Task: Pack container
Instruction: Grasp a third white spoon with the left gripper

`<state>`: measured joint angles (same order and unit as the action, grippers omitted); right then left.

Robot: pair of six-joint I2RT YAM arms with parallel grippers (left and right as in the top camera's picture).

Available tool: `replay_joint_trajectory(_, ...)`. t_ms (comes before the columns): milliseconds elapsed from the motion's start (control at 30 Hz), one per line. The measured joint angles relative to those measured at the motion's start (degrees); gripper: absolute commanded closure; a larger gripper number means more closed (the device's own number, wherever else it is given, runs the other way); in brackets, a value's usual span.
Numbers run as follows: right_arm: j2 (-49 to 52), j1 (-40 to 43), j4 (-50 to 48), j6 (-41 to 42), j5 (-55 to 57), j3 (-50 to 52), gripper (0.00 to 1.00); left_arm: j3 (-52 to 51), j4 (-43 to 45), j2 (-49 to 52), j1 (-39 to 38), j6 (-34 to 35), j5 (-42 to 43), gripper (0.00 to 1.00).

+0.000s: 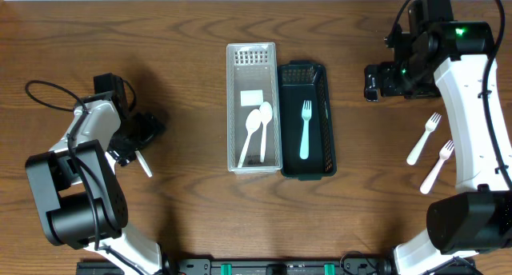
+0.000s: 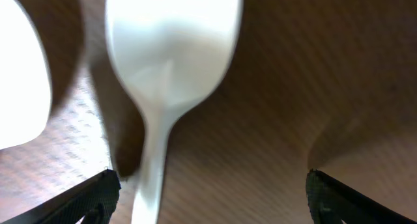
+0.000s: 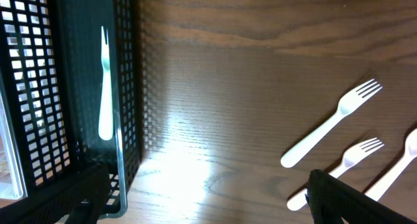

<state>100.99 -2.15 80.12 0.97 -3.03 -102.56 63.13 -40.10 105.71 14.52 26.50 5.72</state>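
A clear tray holds two white spoons. A black basket beside it holds one white fork; basket and fork also show in the right wrist view. My left gripper is open low over a white spoon on the table. In the left wrist view, that spoon lies between the open fingers, its handle near the left finger. My right gripper is open and empty, right of the basket. White forks lie on the table at right.
A second white spoon bowl lies at the left edge of the left wrist view. The right wrist view shows three forks on the wood. A black cable loops at far left.
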Motion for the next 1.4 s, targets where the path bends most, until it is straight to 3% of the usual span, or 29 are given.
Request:
replay_joint_trajectory(433,0.0,0.0,0.4,0.0,0.0,0.0,0.01,0.0,1.0,1.1,0.0,-4.3,-2.2,0.34)
replay_joint_trajectory(567,0.0,0.0,0.4,0.0,0.0,0.0,0.01,0.0,1.9,1.1,0.0,-4.2,-2.7,0.57)
replay_joint_trajectory(733,0.0,0.0,0.4,0.0,0.0,0.0,0.01,0.0,3.3,1.1,0.0,-4.5,-3.0,0.68)
replay_joint_trajectory(967,0.0,0.0,0.4,0.0,0.0,0.0,0.01,0.0,3.8,1.2,0.0,-4.5,-3.1,0.92)
replay_joint_trajectory(1400,0.0,0.0,0.2,0.0,0.0,0.0,0.01,0.9,2.4,1.2,0.0,-4.7,-1.5,0.94)
